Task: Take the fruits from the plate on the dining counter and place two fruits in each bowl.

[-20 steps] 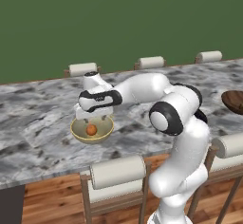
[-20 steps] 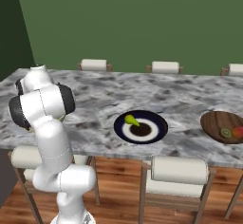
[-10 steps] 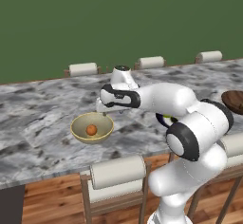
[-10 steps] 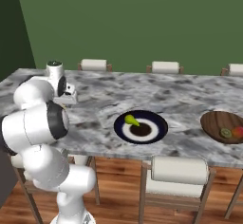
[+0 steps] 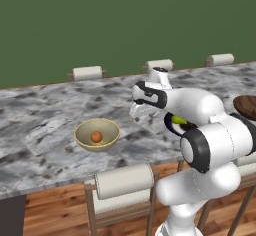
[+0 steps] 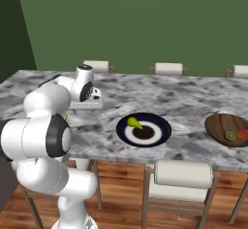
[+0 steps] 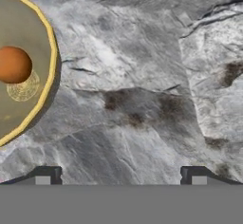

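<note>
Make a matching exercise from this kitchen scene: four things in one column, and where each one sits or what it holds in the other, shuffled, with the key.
Things
1. tan bowl
2. plate
3. brown bowl
4. gripper

Places or contents
A. holds a yellow-green elongated fruit
B. open above bare marbled counter, beside the tan bowl
C. holds one orange fruit
D. holds a green fruit and a reddish one, at the counter's right end

Pairs: 1-C, 2-A, 3-D, 4-B

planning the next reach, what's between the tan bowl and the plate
Bare counter in the left base view; the gripper hangs above it, between bowl and plate.
</note>
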